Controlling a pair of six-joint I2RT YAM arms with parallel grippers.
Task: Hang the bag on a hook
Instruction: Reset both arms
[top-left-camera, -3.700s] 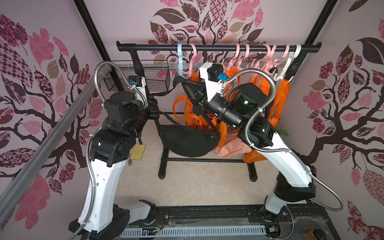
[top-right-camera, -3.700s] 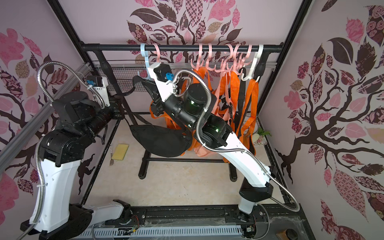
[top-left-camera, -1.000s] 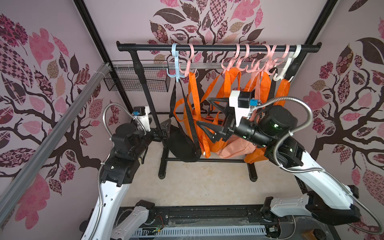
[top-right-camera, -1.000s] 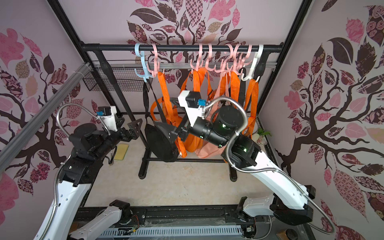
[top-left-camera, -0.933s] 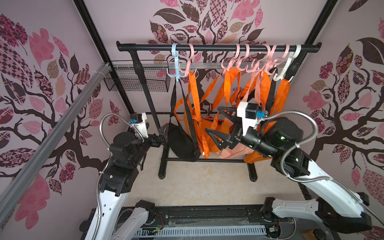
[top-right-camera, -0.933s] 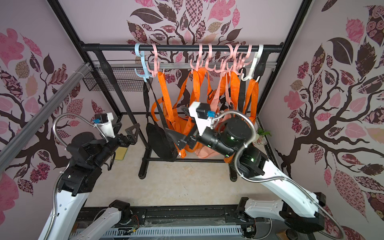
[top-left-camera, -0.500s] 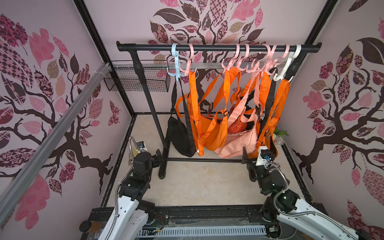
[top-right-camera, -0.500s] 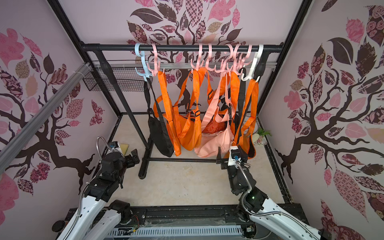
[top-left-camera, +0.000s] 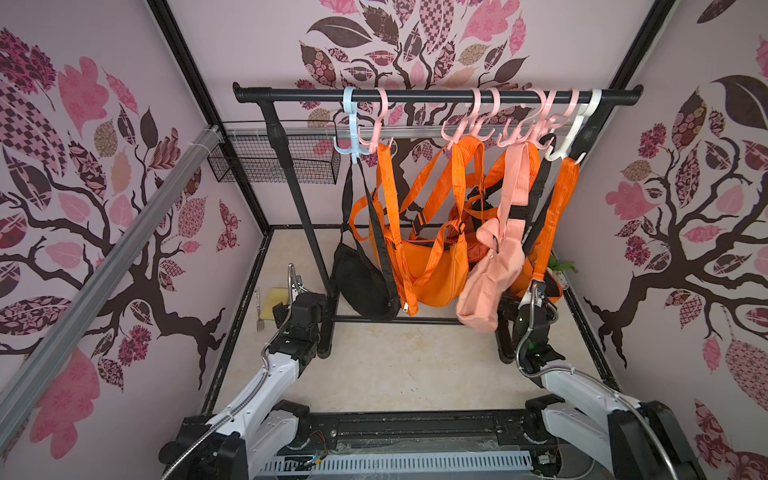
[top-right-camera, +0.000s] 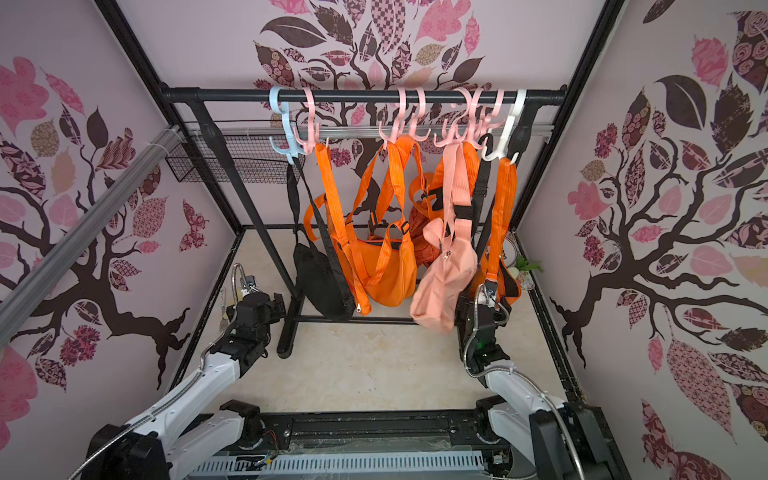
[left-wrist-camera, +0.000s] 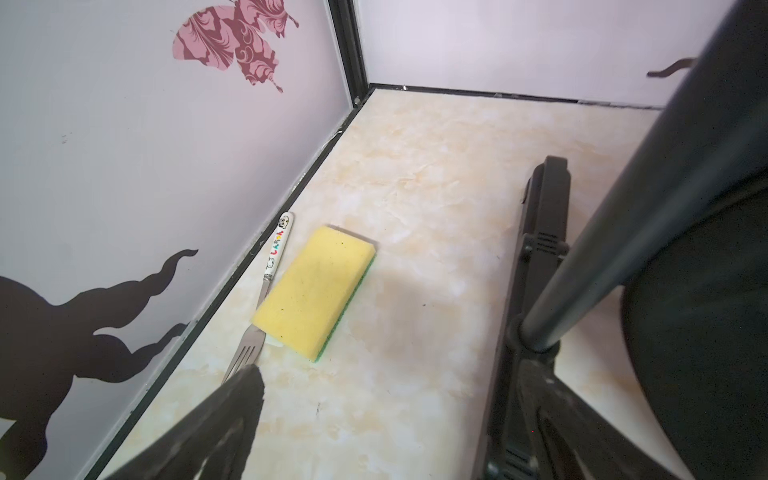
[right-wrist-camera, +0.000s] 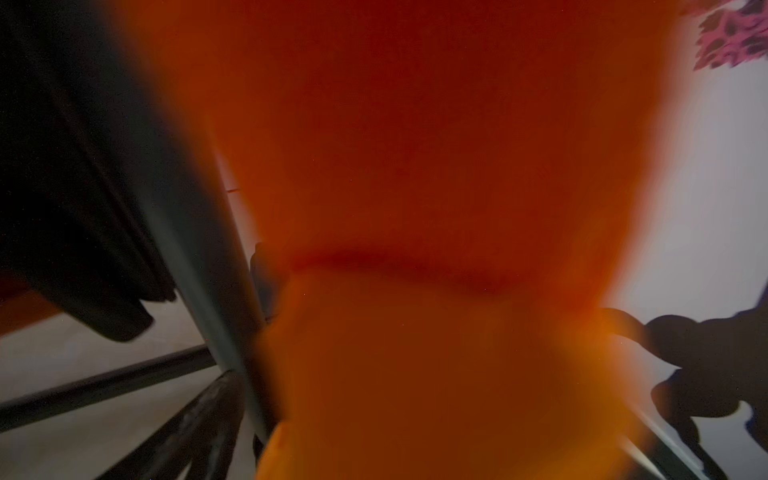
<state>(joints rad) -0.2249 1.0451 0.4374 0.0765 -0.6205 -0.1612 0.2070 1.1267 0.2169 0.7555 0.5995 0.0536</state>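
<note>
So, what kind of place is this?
Most likely a staged robot test cell dressed as a closet: a black garment rack holds bags on plastic hooks, tree decals cover the walls, and two robot arms sit in front.

Both top views are looking steeply down from high behind the robot's base, sharing nearly the same sweep of clothes rack (top-left-camera: 432, 96) and floor (top-left-camera: 395, 365). The left wrist camera is skimming low over the floor toward a yellow sponge (left-wrist-camera: 316, 291) and a fork (left-wrist-camera: 249, 353). The right wrist camera is sitting very close to blurred orange fabric (right-wrist-camera: 415, 166).
</note>
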